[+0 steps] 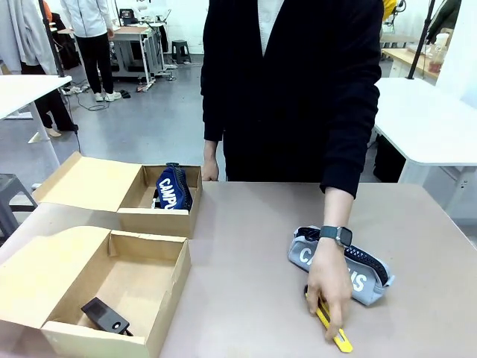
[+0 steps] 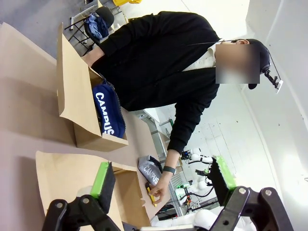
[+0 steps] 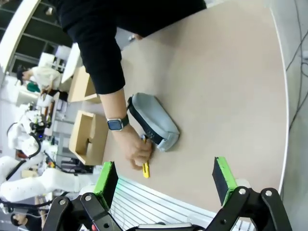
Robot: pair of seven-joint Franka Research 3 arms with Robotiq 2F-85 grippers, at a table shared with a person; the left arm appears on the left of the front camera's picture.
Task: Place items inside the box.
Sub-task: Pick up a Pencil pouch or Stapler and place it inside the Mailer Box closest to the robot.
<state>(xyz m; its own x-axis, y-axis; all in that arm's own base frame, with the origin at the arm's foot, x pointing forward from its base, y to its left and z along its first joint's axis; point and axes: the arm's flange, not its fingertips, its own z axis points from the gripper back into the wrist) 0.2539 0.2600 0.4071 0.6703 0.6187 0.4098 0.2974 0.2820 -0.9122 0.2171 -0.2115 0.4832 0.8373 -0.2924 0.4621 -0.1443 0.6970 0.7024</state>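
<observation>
Hand's fingertips gripping utility knife (image 1: pixel 343 343); left claw (image 2: pixel 162 175) and right claw (image 3: pixel 164 175) gape empty

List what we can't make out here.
Slim yellow-and-black utility knife: front view, person's hand covers its far end.
Grey zip pouch: front view, the same hand hides middle letters of its white print.
Navy zip pouch: front view, wall of the far cardboard box hides its lower part.

Matt cardboard box (image 1: pixel 175 291), grey cloth pouch (image 1: pixel 369 281), smooth table (image 1: pixel 246 246).
</observation>
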